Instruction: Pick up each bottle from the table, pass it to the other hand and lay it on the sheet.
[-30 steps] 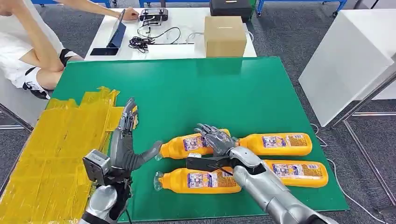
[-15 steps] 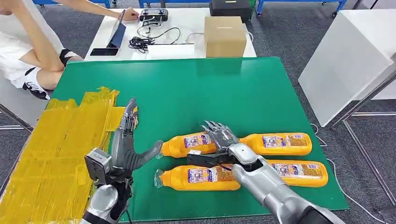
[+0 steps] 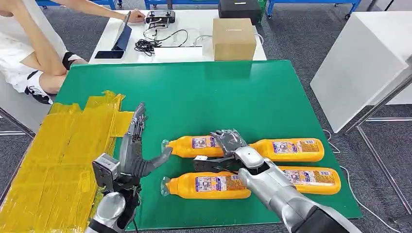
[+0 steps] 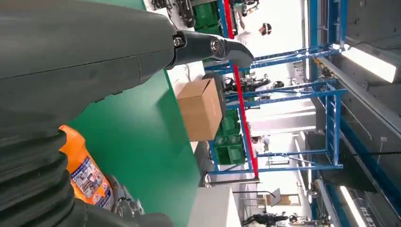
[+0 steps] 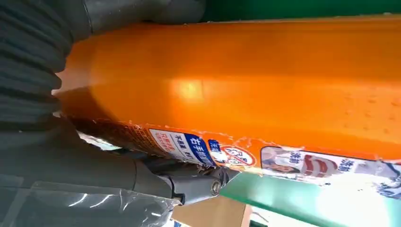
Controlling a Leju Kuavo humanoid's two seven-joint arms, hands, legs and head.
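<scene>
The right hand (image 3: 228,143) closes around the far-left orange bottle (image 3: 194,145) on the green mat (image 3: 218,92); it looks stiff, smooth and heavy, so grip mid-body, while the left hand (image 3: 133,145) waits open.

Left hand (image 3: 132,153) raised edge-on, fingers straight and pointing away from the body, thumb stuck out to the side, nothing in it, right arm reaching forward and inward, right hand (image 3: 227,145) palm down, fingers curled over an orange bottle (image 3: 194,145)
</scene>
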